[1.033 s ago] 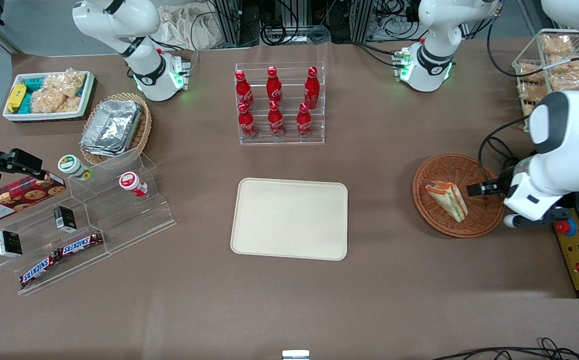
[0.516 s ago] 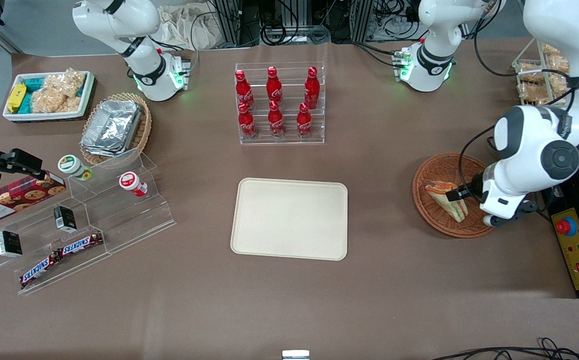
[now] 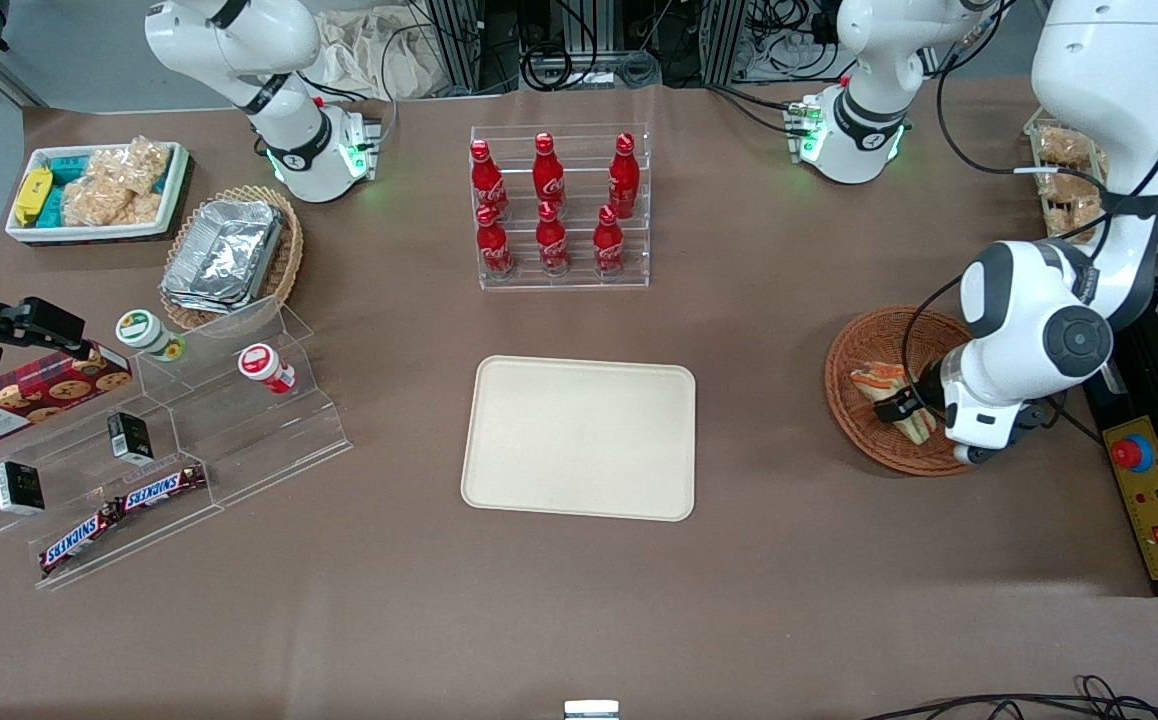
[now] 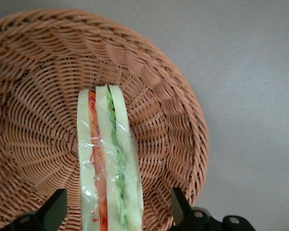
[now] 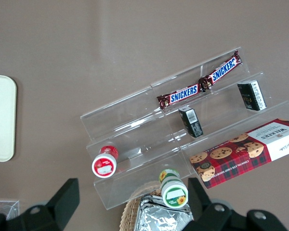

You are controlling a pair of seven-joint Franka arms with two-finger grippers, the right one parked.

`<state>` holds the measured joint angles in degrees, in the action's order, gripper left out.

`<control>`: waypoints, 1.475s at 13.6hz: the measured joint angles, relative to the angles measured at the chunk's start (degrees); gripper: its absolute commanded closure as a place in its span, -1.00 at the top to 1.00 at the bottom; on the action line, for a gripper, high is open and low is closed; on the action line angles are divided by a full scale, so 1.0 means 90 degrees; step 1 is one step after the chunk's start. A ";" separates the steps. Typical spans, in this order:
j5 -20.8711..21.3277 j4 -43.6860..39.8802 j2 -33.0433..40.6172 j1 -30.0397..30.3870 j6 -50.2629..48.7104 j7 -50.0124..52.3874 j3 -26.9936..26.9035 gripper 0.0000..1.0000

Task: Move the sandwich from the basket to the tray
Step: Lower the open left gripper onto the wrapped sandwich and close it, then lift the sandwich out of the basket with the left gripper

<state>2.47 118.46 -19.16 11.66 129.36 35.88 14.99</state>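
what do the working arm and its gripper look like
The left arm is glossy white with rounded shells, dark grey joint rings and a round dark cap at the wrist. Black cables loop along it. Its gripper, over the sandwich in the basket, has black, tapered jaws, standing open.

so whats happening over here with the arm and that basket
The working arm has its gripper lowered into the reddish-brown wicker basket, over the wrapped sandwich. The fingers are open, one on each side of the sandwich, and have not closed on it. The sandwich lies in the basket, not lifted. The cream tray it is meant to go on sits in the middle of the table with nothing on it.
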 measured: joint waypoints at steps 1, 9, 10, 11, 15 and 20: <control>0.0001 0.0008 -0.0056 0.0002 0.0001 0.0007 -0.0003 0.66; 0.0004 0.0007 -0.0045 0.0014 -0.0251 0.0022 -0.0013 -1.00; 0.0004 -0.0054 0.0058 0.0014 -0.0473 0.0022 -0.0012 -1.00; 0.0004 -0.0141 0.0199 0.0015 -0.0724 0.0022 -0.0008 -1.00; 0.0002 -0.1035 0.0927 0.0012 -0.2186 0.0018 0.0154 -1.00; -0.0017 -0.2775 0.1088 -0.0001 -0.3631 -0.0307 0.0483 -1.00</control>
<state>2.31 93.49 -9.37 11.65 96.68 33.11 19.34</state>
